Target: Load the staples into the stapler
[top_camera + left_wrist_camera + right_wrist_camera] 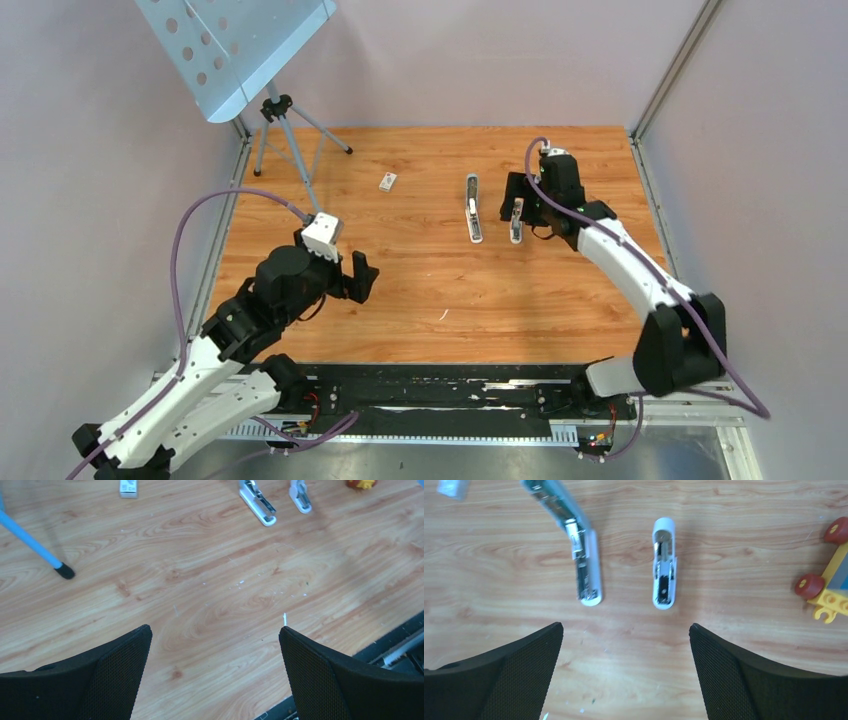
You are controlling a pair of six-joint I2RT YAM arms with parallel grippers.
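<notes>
right wrist view, item list.

- stapler (585, 555): lies swung open on the wooden table (560, 300). the pale grey-blue top points up and left, the white base with its metal channel faces up, and it sits left of centre, well beyond the fingertips.
- short white piece (665, 565) with metal parts inside: flat on the table just right of the stapler, not touching it, ahead of the gap between the fingers.
- right gripper (625, 630): jaws spread wide, nothing between them, both black pads clear of the two pieces.
- toy car (826, 590), yellow brick body and red wheels: at the right edge, apart from everything else.
- staples: cannot be told apart from the metal inside the channels in any view.

left wrist view.

- left gripper (215, 630): jaws wide, holding nothing, over bare wood near the front of the table and well away from the stapler.

top view.

- small white box (388, 181): left of the stapler, apart from it.
- perforated metal stand (235, 45) on a tripod: far left corner.
</notes>
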